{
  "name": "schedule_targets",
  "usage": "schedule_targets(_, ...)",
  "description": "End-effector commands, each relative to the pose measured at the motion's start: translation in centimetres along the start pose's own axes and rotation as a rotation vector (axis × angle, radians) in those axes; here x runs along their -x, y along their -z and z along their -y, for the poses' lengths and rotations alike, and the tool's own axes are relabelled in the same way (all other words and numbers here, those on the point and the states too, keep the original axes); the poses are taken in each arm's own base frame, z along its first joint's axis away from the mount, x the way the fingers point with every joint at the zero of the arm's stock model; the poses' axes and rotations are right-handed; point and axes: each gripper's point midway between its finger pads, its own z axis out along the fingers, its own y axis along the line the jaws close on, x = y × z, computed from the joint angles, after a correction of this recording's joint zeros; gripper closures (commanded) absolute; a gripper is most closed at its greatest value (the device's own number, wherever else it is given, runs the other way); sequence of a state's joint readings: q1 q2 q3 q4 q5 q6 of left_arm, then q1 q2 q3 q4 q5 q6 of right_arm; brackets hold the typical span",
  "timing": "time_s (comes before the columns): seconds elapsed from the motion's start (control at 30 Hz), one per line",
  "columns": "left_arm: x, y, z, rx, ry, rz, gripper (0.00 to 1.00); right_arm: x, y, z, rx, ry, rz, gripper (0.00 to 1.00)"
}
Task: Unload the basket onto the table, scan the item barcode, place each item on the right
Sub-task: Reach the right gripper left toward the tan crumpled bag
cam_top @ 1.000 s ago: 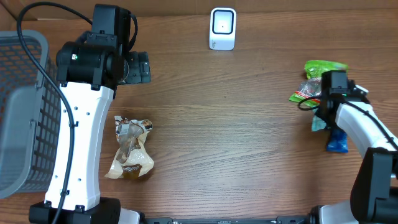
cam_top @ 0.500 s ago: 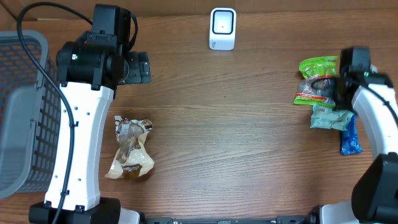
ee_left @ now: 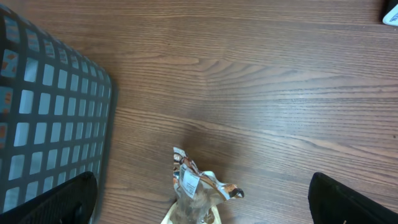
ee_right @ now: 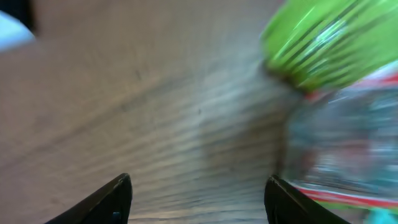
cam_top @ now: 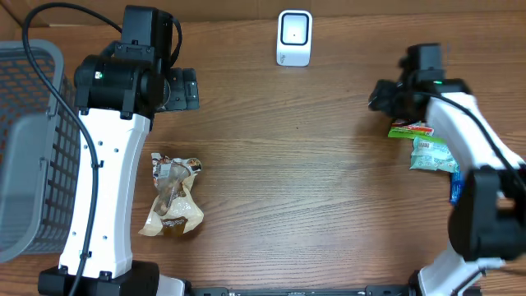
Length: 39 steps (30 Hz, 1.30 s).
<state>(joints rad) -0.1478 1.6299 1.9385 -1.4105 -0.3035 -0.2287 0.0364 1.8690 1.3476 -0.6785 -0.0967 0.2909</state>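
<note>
At the far left of the wooden worktop [cam_top: 312, 181] a grey basket [cam_top: 25, 148] is seen. Just right of it the left hand [cam_top: 187, 90] is held above the wood, its fingers spread fully apart with nothing between them. Below it a crinkled snack packet [cam_top: 173, 205] lies flat. At the middle of the far edge a white scanner [cam_top: 294, 37] stands upright.

Towards the right, the right hand [cam_top: 386, 94] is poised over bare wood, fingers apart and empty. The item to be scanned is judged to lie in the cluster just right of this hand. There a red-striped packet [cam_top: 408, 129] is partly covered by the arm. The packet's own green end [ee_right: 329, 43] is shown in the blurred wrist view. A pale teal packet [cam_top: 431, 154] and a blue packet [cam_top: 454, 191] lie nearer the front edge.

These packets are judged light, soft and slippery, with film that crumples easily. A pinch across a sealed end is advised, so that the printed face is left uncovered. Where the barcode sits cannot be told.
</note>
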Motion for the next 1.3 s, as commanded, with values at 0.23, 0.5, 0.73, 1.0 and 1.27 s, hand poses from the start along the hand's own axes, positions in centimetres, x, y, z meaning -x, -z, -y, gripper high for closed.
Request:
schedule_targets(0.23,0.5,1.1,-0.6,0.004,-0.001,0.036,0.0,-2.8,-3.3,4.9,-0.095,-0.109,-0.15,0.42)
schedule_targets(0.5,0.5,1.1,-0.6,0.004,-0.001,0.036,0.01,-1.8,-0.5,6.4,0.07,-0.28,-0.202,0.46)
schedule_targets(0.73,0.5,1.1,-0.6,0.004,-0.001,0.036,0.0,-1.9,3.7,-4.2,0.573,-0.09,-0.274,0.45)
schedule_targets(1.0,0.5,1.1,-0.6,0.004,-0.001,0.036,0.0,-7.5,3.6,-15.7,0.66,0.092,-0.372,0.32)
schedule_targets(1.27,0.5,1.1,-0.6,0.004,-0.001,0.036,0.0,-13.7,2.8,-26.5,0.606,0.156,-0.319,0.21)
